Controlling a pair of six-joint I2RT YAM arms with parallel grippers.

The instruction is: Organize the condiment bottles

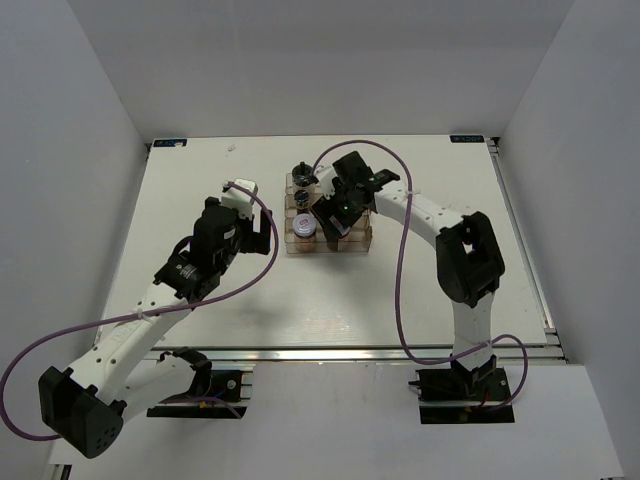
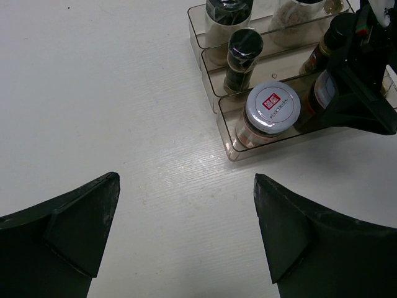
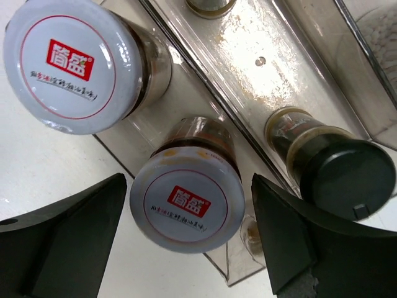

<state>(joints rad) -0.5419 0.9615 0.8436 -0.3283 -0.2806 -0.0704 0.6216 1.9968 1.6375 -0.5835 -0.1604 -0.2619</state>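
The condiment bottles stand in a clear stepped rack. My right gripper hangs over the rack's front tier, open, its fingers either side of a brownish jar with a red-marked white lid, a small gap on each side. A second white-lidded jar stands beside it, and a dark jar with a black cap one tier back. My left gripper is open over bare table left of the rack, nothing between its fingers. It sees a white-lidded jar and a black-capped jar.
The right arm's black gripper body covers the rack's right half in the left wrist view. Pale jars sit on the back tier. White walls enclose the table on three sides.
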